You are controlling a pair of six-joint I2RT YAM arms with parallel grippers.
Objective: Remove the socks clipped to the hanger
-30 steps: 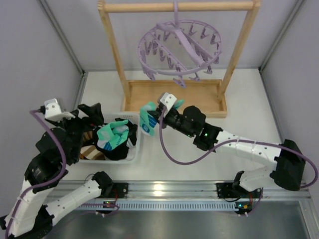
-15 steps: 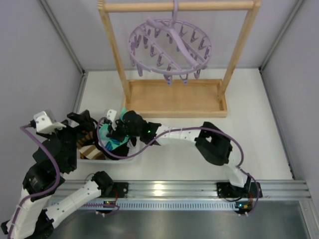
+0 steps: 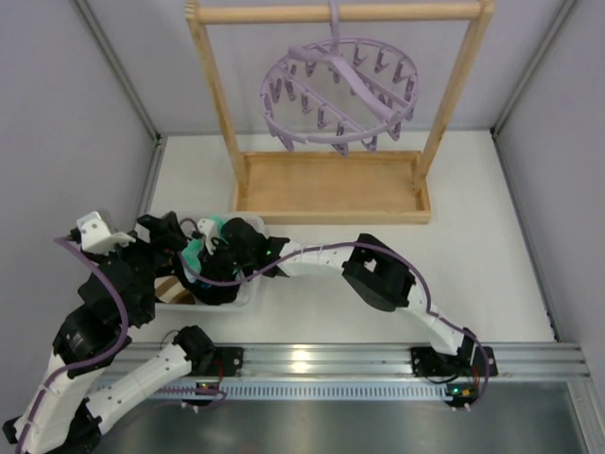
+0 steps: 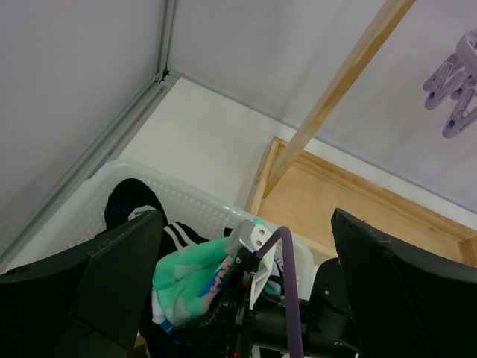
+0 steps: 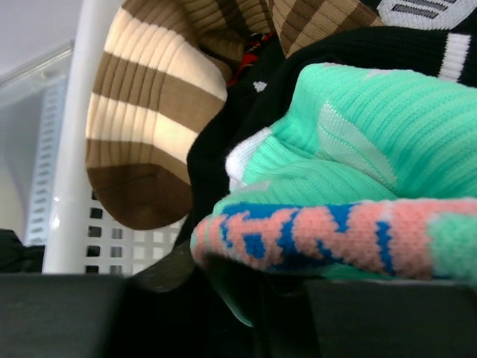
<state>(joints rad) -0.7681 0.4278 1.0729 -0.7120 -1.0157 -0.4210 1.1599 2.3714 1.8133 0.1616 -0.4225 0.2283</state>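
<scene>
Right gripper (image 3: 210, 248) is reaching low across the table (image 3: 473, 208) into the white basket (image 3: 248, 288), tipped well over in the pile of socks. A mint-teal sock (image 5: 358, 112) with a pink-and-blue patterned band lies right across its fingers in the right wrist view. It touches them, but the jaws are buried under fabric and I cannot tell whether they are clamped or parted. Just behind that sock sits a black sock (image 5: 231, 127), and to its left a brown sock with cream stripes (image 5: 149, 127) leans against the basket wall. Over on the other side, the left gripper (image 4: 246, 220) hovers beside the basket with its jaws spread wide and nothing between them. Its own view looks down on the mint-teal sock and the right arm's purple cable (image 4: 287, 298). The lavender hanger (image 3: 359, 87) hangs tilted by its hook from the top bar of the wooden rack (image 3: 326, 184) at the far side of the table. It is well apart from both grippers and from the socks in the basket, and two of its pegs (image 4: 453, 89) dangle in the corner of the left wrist view.
</scene>
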